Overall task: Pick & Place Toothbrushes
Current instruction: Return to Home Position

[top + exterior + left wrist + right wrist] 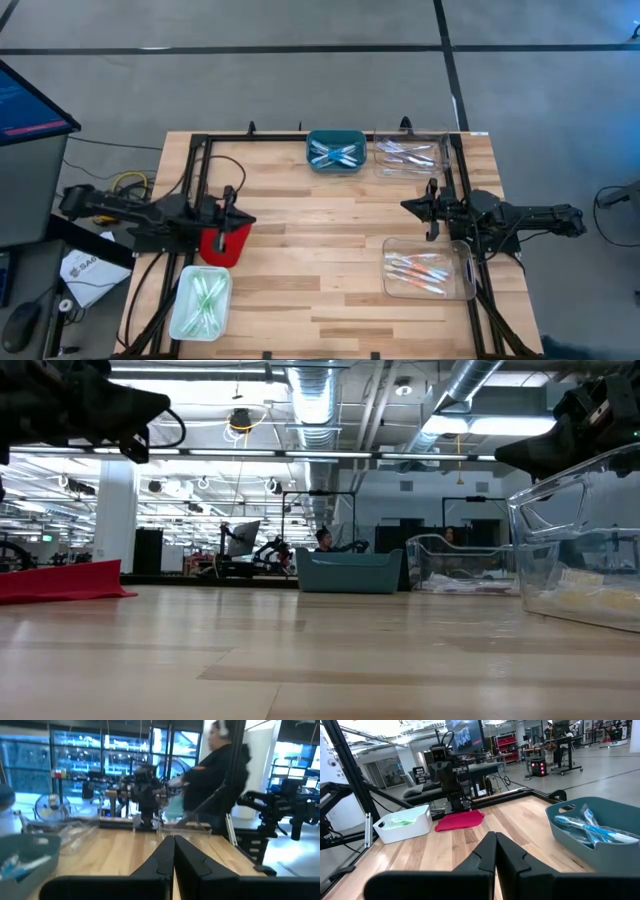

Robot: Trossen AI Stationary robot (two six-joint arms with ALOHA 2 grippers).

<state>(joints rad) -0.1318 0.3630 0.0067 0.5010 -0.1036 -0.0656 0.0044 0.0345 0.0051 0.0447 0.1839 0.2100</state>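
On the table [300,300], the middle bin [335,170] sits at the back edge. The corner bin [382,170] stands just beside it on the right, at the back right corner. The right bin [468,270] lies along the right edge, nearer the front. The left bin [176,315] lies at the front left corner, with the cloth [222,250] just behind it near the left edge. Toothbrushes [335,152] lie in all four bins. The left gripper [245,220] is above the cloth. The right gripper [410,207] is between the corner bin and the right bin.
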